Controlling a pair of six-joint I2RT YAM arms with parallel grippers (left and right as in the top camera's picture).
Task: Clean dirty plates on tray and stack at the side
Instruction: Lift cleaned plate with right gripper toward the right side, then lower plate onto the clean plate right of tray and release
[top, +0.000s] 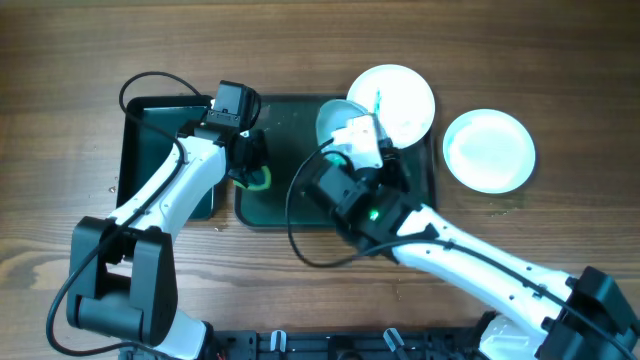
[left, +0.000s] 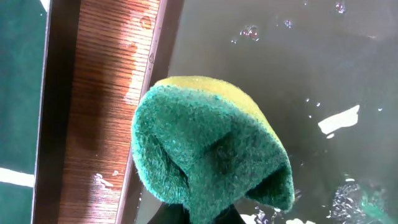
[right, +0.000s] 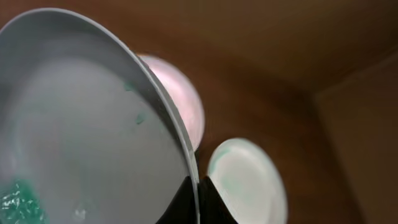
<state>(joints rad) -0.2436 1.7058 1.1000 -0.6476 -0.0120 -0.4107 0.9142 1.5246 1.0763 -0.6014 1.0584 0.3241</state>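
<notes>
One wet tray (top: 275, 208) and another tray on wood-grain table (top: 60, 60), left fingers (top: 250, 158) clamp sponge (left: 205, 155), right fingers (right: 215, 209) pinch plate (right: 81, 124).

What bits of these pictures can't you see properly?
1. Overhead: the right gripper and its arm cover most of the held plate, so how dirty it is can't be judged.
2. Left wrist: the sponge hides nearly all of the left gripper.
3. Right wrist: the upper plate and the lower plate are blurred, so any streaks are unclear.
4. Right wrist: the picture's edge cuts off the held plate's left side.
</notes>
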